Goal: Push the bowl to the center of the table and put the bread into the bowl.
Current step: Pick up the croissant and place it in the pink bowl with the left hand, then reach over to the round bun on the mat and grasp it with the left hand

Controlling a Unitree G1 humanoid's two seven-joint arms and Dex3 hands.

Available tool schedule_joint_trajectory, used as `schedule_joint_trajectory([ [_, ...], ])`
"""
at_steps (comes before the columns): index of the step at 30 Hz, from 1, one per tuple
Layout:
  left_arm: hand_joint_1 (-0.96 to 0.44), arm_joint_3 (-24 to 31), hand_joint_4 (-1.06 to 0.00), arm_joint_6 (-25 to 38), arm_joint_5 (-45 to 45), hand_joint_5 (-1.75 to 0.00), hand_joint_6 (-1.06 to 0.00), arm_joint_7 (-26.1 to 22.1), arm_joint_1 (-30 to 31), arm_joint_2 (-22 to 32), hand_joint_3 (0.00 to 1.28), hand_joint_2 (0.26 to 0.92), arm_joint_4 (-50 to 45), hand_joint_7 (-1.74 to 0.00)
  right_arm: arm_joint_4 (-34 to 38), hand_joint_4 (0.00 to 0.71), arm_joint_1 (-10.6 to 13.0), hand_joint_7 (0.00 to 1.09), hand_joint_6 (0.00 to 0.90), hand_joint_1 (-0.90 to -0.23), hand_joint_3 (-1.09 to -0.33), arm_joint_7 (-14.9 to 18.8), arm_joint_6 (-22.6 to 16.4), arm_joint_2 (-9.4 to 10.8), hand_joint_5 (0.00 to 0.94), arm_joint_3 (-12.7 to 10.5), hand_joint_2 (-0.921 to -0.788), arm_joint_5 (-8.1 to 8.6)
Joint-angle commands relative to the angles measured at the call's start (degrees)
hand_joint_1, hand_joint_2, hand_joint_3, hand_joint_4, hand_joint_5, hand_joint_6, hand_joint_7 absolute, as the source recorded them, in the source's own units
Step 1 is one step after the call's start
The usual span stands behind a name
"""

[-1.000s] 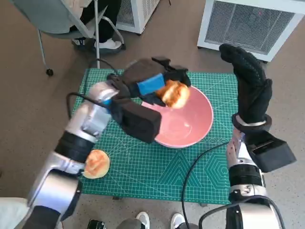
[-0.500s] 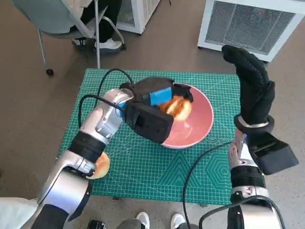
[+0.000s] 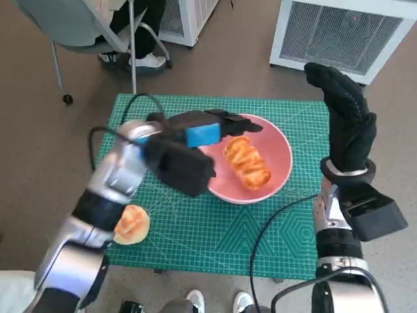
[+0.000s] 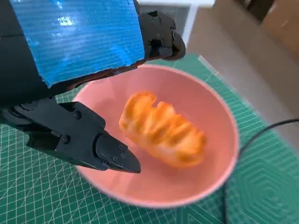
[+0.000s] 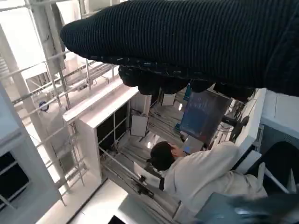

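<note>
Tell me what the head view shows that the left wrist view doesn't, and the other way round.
Only the head view shows the round bun on the mat beside the left forearm, the raised right hand, and the chair. Only the left wrist view shows the bread's ridged crust close up. Both show the bread lying free in the pink bowl, the left hand open above it, and the green mat.

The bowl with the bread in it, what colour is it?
Pink; the bowl shows best in the left wrist view.

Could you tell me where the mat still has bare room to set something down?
Bare mat lies along the near edge, between the round bun and the right arm. The middle is crowded by the pink bowl, its bread and the left hand.
</note>
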Motion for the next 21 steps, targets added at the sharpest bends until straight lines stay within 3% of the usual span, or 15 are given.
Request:
schedule_joint_trajectory([
  [1,-0.24,5.23,0.00,-1.18,-3.41,0.00,-0.09,-1.11,6.52,6.59,0.00,0.766,-9.16,-0.12,-0.64,0.363,1.95,0.37,0.173,-0.589,-0.774,-0.65,0.58,0.47,0.000,0.40,-0.921,-0.30],
  [9,-0.14,14.87,-0.03,-1.13,-6.82,-0.01,-0.18,-2.17,18.38,17.04,0.00,0.752,-23.21,-0.11,-1.09,0.363,2.45,0.37,0.175,-0.590,-0.774,-0.25,0.92,0.70,0.000,0.68,-0.921,0.26],
  [16,-0.10,21.72,-0.13,0.76,-8.33,-0.01,-0.28,-3.34,28.89,23.75,0.00,0.740,-29.03,-0.07,-0.92,0.363,2.17,0.36,0.177,-0.595,-0.772,0.17,1.37,1.09,0.000,0.85,-0.921,0.97],
  [21,-0.09,24.70,-0.14,3.87,-8.23,0.00,-0.30,-5.21,35.38,27.40,0.00,0.744,-32.13,-0.05,-0.73,0.363,1.82,0.36,0.178,-0.598,-0.770,0.50,1.77,1.41,0.000,0.98,-0.921,1.43],
])
